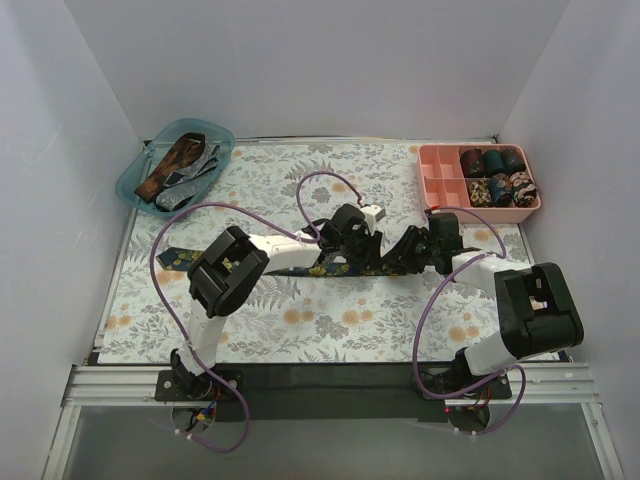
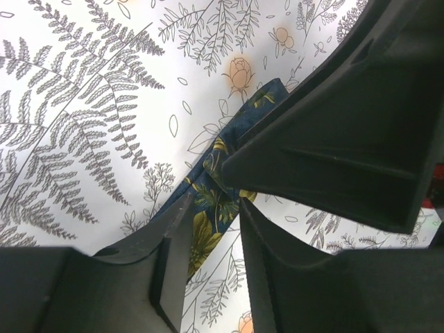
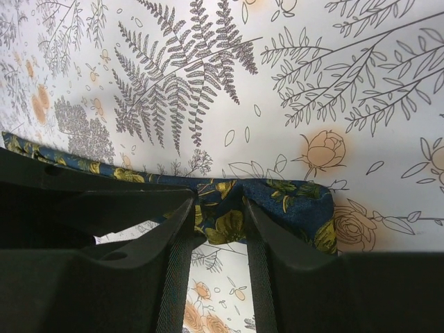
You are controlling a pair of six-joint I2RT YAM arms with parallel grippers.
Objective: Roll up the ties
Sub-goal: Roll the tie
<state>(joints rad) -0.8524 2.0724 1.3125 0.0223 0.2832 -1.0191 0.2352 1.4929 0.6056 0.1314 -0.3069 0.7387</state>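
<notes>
Two grippers are seen at the navy fabric necktie with yellow flowers point(image 3: 295, 193), laid across mid-frame on the fern-printed table point(image 1: 300, 330): the left gripper point(image 2: 215, 202) and right gripper point(image 3: 218, 202) are each part open.

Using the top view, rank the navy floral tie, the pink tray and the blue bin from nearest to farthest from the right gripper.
1. navy floral tie: mid-table, by the part-open fingers of the right gripper.
2. pink tray: far right corner, holding rolled ties.
3. blue bin: far left corner, across the table.
</notes>
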